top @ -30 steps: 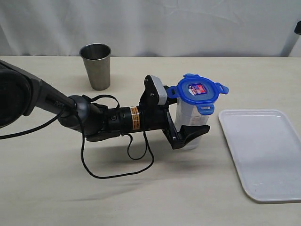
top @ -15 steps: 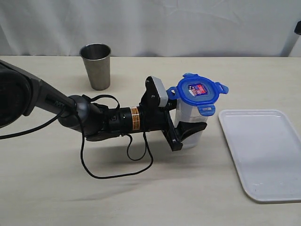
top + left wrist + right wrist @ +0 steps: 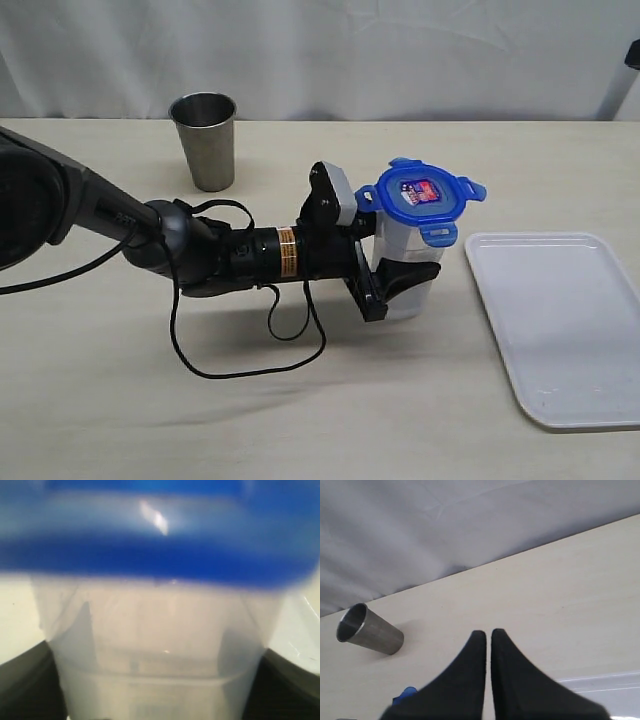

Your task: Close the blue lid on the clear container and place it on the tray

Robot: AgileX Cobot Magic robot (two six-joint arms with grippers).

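Steel cup (image 3: 204,140) stands at the back of the worktop (image 3: 330,420), well apart from the rest. White tray (image 3: 560,330) lies bare on the right. Nothing lies between the tray and the clear container (image 3: 402,240). The container is upright just left of the tray, not on it, with the blue lid (image 3: 420,195) on top. Left end effector (image 3: 408,272) is clamped on the container's lower body, fingers (image 3: 25,680) on both sides. Right end effector (image 3: 488,632) is closed to a thin slit, holding nothing.

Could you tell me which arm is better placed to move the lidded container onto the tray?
Left: the left gripper clasps the clear container beside the tray; the right gripper is shut and empty.
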